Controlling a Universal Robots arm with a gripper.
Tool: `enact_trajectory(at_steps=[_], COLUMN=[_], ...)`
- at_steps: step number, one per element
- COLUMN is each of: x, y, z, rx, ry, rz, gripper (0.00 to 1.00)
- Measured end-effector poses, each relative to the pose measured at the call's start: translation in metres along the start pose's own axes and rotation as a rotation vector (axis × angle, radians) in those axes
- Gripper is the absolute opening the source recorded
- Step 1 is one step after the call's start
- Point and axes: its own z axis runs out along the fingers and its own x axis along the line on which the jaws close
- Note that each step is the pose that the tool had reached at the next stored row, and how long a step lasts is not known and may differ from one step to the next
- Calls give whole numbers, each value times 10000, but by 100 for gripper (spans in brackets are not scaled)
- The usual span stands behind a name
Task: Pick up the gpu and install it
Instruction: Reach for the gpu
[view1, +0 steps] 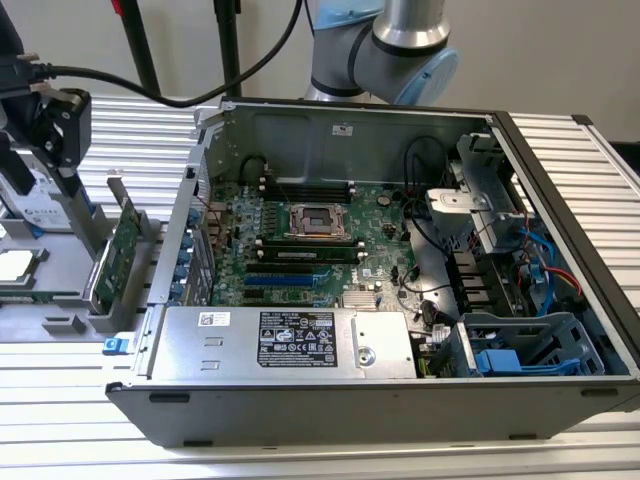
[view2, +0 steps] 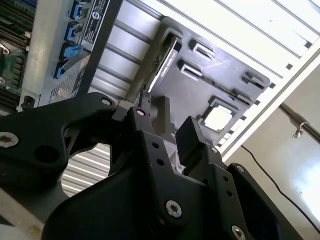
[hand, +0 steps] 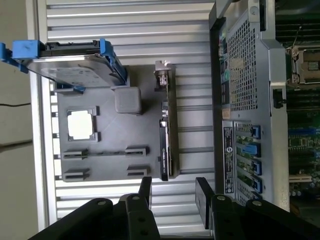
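Early going: gripper (hand: 173, 196) hangs near the gpu (hand: 167, 135), jaws open and empty; card upright in its grey holder (hand: 107, 135) beside the computer case (hand: 245, 60), nothing picked or installed.

gpu (hand: 166, 135) bracket shiny metal; tray (hand: 112, 137) matt plastic.

– The gpu (hand: 168, 137)?
– On edge in the tray (hand: 110, 134), just beside the computer case (view1: 300, 412), at the exterior view's left.
– The hard drive (hand: 75, 66)?
– Same tray, farther from the case.
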Motion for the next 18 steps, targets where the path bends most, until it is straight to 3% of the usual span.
enact_trajectory(at_steps=[18], x=[1], y=[-3], z=[65], rx=[-1], ry=[0], rz=[0], gripper=[100])
